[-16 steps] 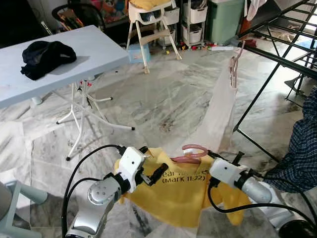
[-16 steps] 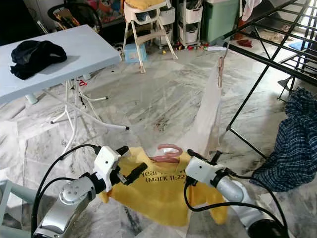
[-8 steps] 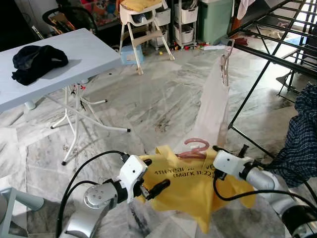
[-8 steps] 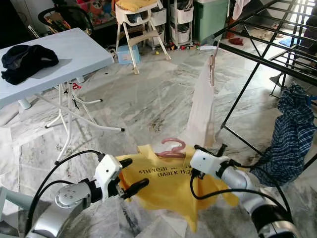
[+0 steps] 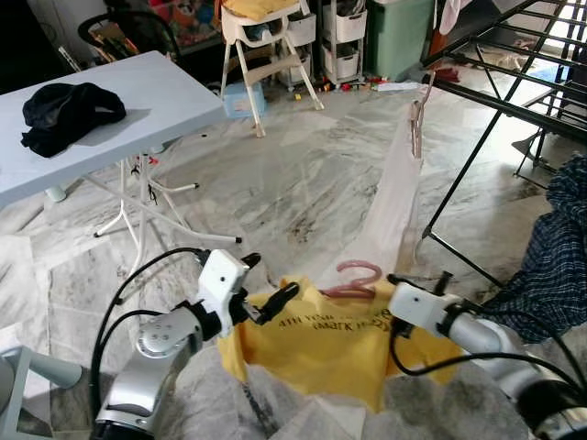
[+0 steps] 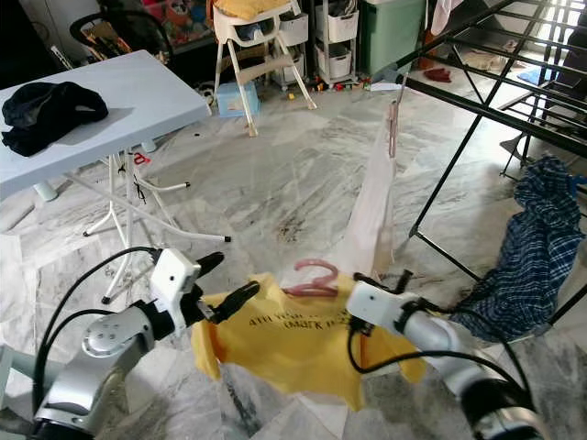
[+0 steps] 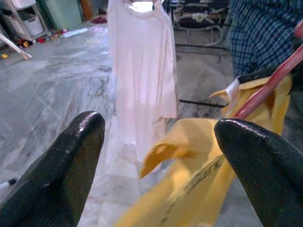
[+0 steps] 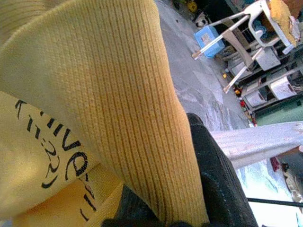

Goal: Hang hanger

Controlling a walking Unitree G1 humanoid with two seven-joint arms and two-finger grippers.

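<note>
One gripper carries one yellow shirt (image 5: 321, 344) on a pink hanger (image 5: 353, 280) above the marble floor (image 5: 303, 174), short of the black drying rack (image 5: 514, 101); right gripper (image 8: 189, 189) jaws clamp the fabric; left gripper (image 5: 266, 305) jaws spread, shirt edge between.

The floor (image 5: 312, 174) is polished marble, grey-veined and faintly glossy. The yellow shirt (image 5: 321, 344) is soft knit cloth, its ribbed weave plain in the right wrist view, with matt black print. Its pink hanger (image 5: 353, 280) looks like smooth plastic. The left gripper's (image 5: 266, 302) fingers (image 7: 57, 175) are black, smooth and slightly shiny; both arms wear white plastic shells over silvery metal. The drying rack (image 5: 514, 101) on the right is thin matt black metal. A pale, thin cloth garment (image 5: 394, 211) hangs there, and a checked woven shirt (image 5: 555, 266). The far-left counter (image 5: 101, 124) has a smooth, matt light-blue top.
</note>
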